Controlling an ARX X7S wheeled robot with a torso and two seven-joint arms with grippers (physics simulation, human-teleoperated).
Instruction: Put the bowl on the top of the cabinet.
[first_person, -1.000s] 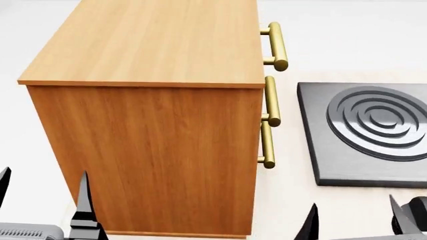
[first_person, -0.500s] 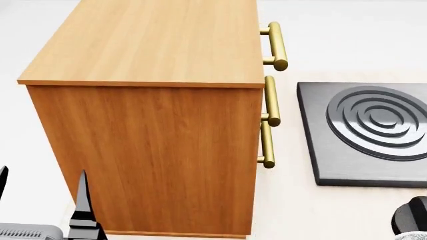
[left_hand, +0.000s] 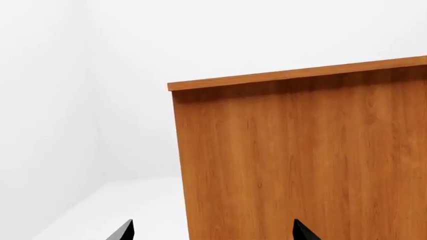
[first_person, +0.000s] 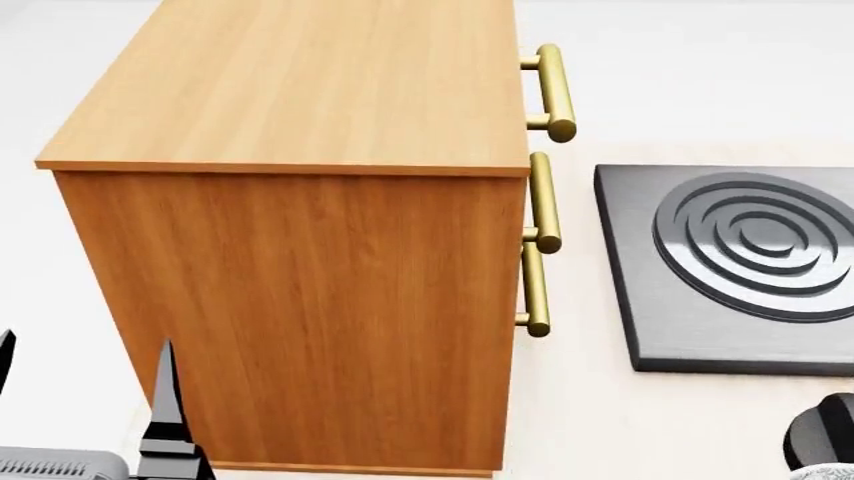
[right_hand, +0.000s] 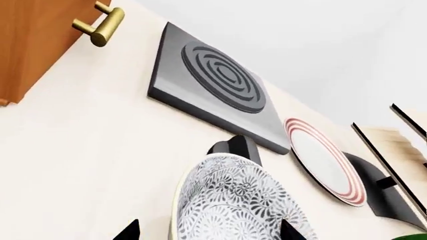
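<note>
We see only the fingertips of the right gripper (right_hand: 208, 231), spread apart either side of the bowl (right_hand: 230, 202); whether they touch its leaf-patterned wall we cannot tell. The bowl's lower half is cut off, near the grey ringed slab (right_hand: 213, 85) and red-ringed plate (right_hand: 325, 161). The left gripper (left_hand: 212, 231) stands open before the wood-grain cabinet (first_person: 300, 250), whose top lies bare

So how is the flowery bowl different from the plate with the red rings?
The bowl is deep and rounded, while the plate is flat. The bowl is covered all over in a dark grey floral pattern; the plate is plain white in the middle with red rings round its edge. The bowl sits close between the right gripper fingertips; the plate lies farther off, beside the dark burner slab. Both are round, white-based dishes.
</note>
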